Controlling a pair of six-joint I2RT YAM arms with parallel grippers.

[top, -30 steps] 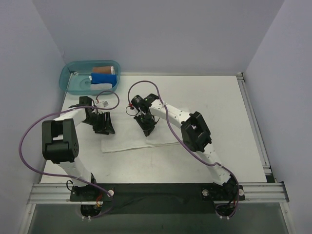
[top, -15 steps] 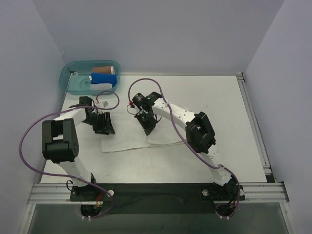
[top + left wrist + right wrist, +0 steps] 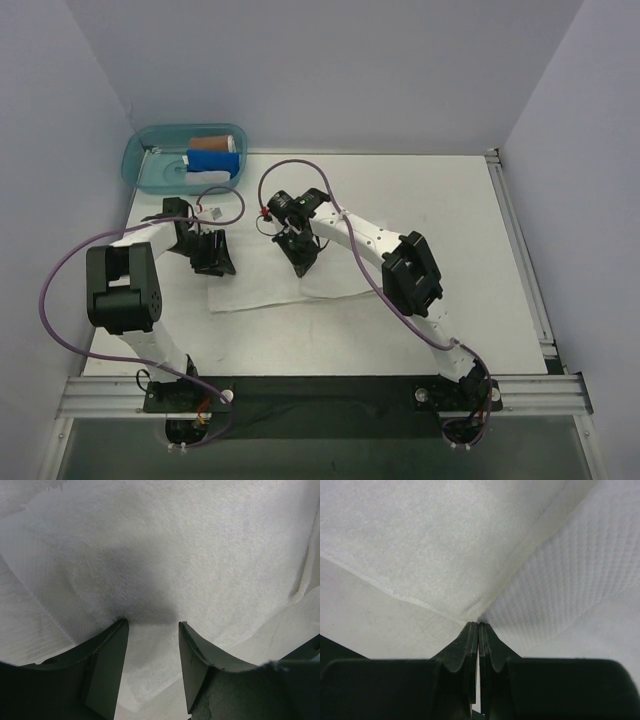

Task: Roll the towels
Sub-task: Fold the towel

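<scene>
A white towel (image 3: 265, 285) lies partly folded on the table in the top view. My left gripper (image 3: 213, 258) is over its left end. In the left wrist view this gripper (image 3: 151, 625) is open, its fingertips (image 3: 121, 626) pressed down into the white cloth (image 3: 165, 545), with towel between them. My right gripper (image 3: 303, 258) is at the towel's middle, near its front edge. In the right wrist view it (image 3: 478, 625) is shut, pinching a fold of the towel (image 3: 435, 540) where a smooth layer meets a waffle-textured layer (image 3: 570, 575).
A teal bin (image 3: 140, 150) stands at the back left corner, holding a blue roll (image 3: 212, 160), a brown roll (image 3: 213, 143) and a white roll (image 3: 165, 180). Purple cables loop over both arms. Walls enclose the table on three sides.
My right arm's wrist has shifted slightly to the left and back, its gripper still on the towel. The left arm and the towel's outline have hardly moved.
</scene>
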